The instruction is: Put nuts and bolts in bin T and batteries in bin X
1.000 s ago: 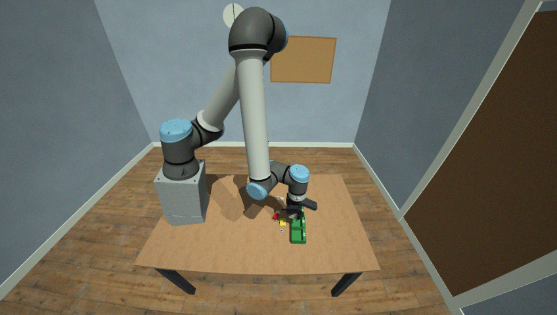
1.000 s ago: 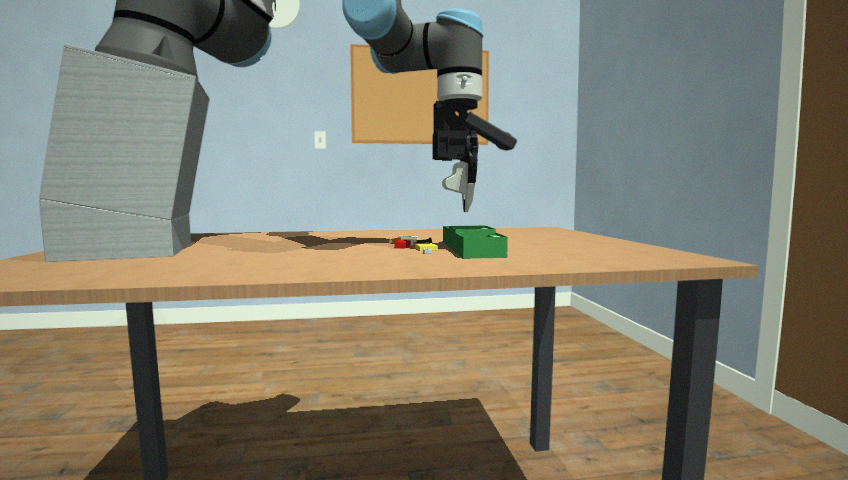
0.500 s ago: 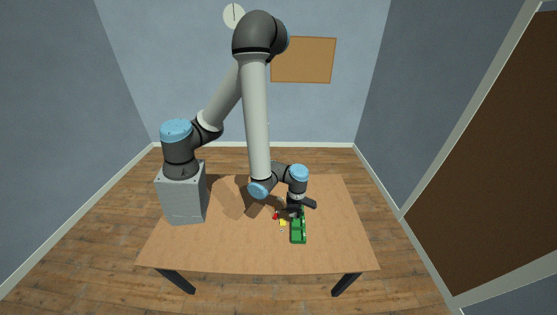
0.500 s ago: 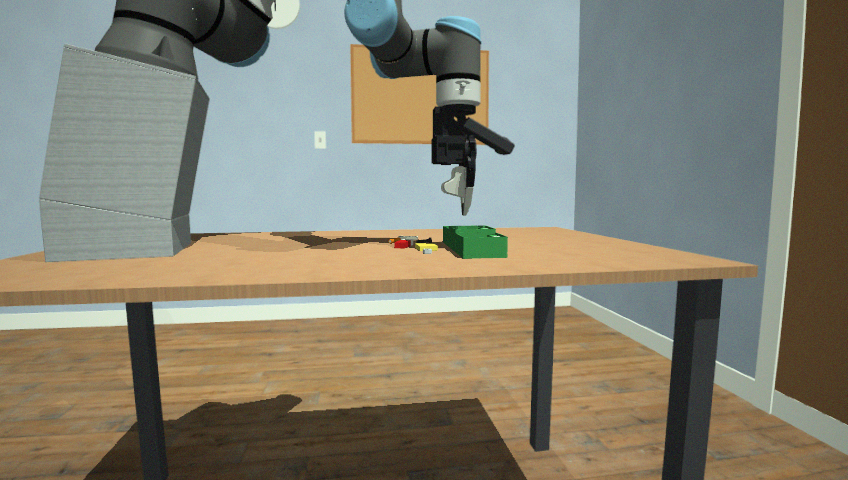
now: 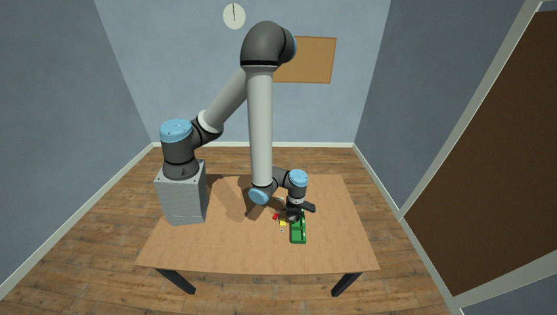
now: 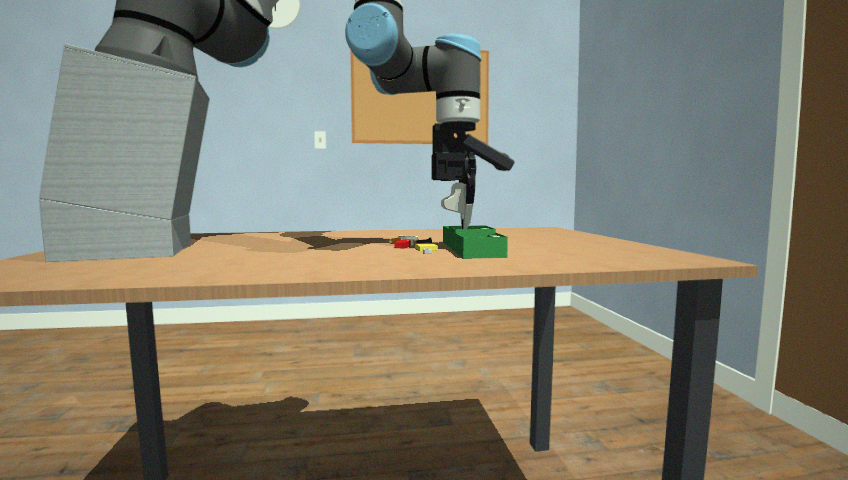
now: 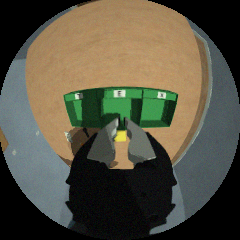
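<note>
Room fittings around the work table

A wooden table (image 6: 595, 261) on dark legs; cork board (image 5: 312, 58), wall clock (image 5: 234, 15), light switch (image 6: 320, 139), brown door (image 5: 496, 163), plank floor (image 6: 357, 368).

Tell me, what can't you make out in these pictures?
- Bin labels: in the wrist view, too blurred to read with certainty.
- Small parts beside the green bin: in the exterior and top views, too small to tell bolts from batteries.
- Bin's contents: hidden by its own wall in the exterior view, partly covered by the gripper in the top view.
</note>
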{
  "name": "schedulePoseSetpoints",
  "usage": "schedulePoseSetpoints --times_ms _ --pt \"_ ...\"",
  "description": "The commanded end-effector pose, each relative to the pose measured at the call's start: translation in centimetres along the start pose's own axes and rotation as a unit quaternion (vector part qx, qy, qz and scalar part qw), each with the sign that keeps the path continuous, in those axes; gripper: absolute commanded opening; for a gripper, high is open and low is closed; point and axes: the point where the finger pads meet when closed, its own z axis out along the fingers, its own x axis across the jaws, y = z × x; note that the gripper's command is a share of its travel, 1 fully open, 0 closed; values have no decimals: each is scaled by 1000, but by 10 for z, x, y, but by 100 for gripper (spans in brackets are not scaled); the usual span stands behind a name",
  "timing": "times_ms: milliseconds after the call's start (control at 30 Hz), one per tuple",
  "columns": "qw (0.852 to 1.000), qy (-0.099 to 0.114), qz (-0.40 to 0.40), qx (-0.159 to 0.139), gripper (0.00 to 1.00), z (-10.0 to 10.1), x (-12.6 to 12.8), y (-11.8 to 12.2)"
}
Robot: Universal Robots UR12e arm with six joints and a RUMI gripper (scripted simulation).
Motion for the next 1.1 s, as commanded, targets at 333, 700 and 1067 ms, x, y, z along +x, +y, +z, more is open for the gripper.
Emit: schedulePoseSetpoints --times_ms 333,700,1067 --pt "1000 0 0 1 4 17 0 -1" --pt "1000 0 0 1 4 17 0 -1" --pt "1000 0 0 1 4 17 0 -1"
